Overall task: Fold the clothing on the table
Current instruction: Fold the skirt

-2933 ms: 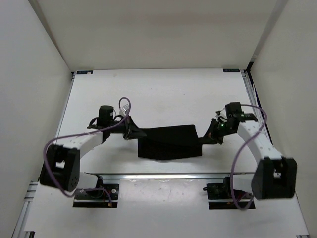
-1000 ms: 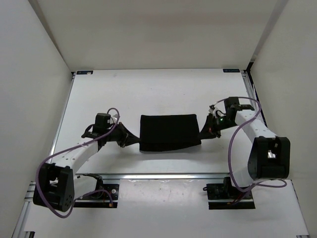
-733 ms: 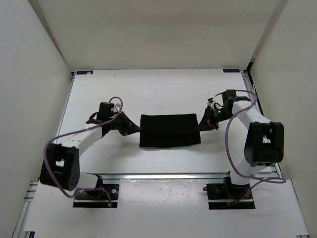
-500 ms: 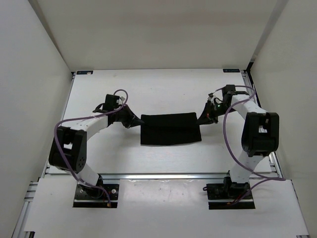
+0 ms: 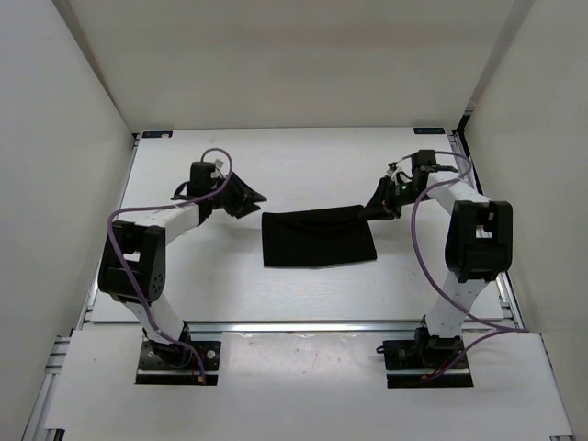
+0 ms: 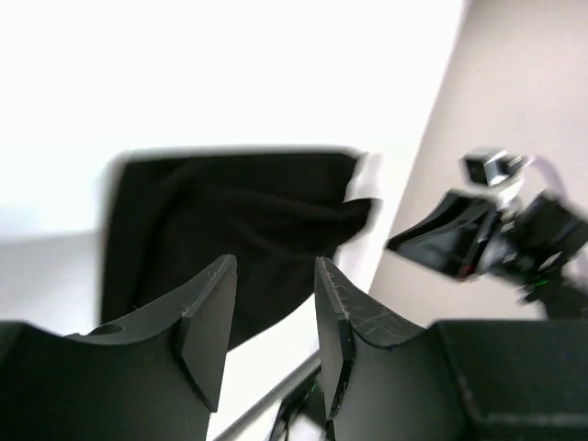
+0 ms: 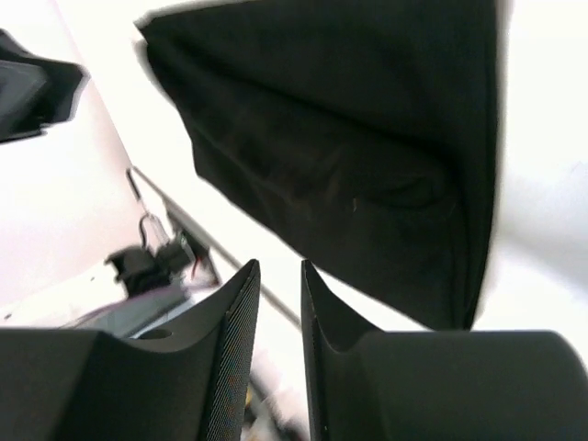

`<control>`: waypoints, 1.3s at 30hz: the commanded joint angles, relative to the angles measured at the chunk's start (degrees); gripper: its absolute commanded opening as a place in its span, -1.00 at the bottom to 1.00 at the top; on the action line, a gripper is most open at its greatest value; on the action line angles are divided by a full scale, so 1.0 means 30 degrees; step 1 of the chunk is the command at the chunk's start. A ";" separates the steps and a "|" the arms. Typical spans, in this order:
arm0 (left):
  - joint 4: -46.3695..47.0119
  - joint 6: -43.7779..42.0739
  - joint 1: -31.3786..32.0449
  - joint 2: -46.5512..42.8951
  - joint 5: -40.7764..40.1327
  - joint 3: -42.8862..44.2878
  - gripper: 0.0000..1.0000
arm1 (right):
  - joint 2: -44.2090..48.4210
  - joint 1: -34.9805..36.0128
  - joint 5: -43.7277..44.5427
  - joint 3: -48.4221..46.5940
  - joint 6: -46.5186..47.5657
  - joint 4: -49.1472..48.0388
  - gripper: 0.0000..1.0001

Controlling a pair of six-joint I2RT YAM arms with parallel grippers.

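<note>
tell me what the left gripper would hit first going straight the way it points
Probably the clothing: the left gripper aims at its nearest edge across a gap. Height is unclear, so it could skim over the top.

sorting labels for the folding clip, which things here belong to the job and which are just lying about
Job: plain black soft fabric garment; large flat white tabletop under it.
Just there: aluminium rail along the near edge; white walls around.

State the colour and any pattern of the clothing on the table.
Plain black, no visible print; the clothing shows best in the top external view.
</note>
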State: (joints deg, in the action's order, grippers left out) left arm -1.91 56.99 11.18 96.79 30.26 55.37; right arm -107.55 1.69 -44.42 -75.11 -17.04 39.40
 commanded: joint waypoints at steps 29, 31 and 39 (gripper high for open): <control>0.3277 -0.0919 0.3480 0.0898 0.0139 -0.2082 -1.00 | -0.1736 0.3771 0.1390 -0.1032 -0.0004 -0.2147 -0.87; 0.2983 -0.1037 0.3597 0.0841 -0.0417 -0.2256 -1.00 | -0.2905 0.3887 0.1624 -0.2059 0.0054 -0.1971 -0.86; 0.0932 -0.2385 0.3452 0.0257 -0.1033 -0.2901 -1.00 | -0.6950 0.2718 0.2268 -0.7361 -0.1231 -0.2584 -0.88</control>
State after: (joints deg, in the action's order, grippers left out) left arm 4.08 52.69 21.52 100.22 28.88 47.24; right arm -126.17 11.97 -38.02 -92.82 -18.39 32.60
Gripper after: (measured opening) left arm 0.027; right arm 0.065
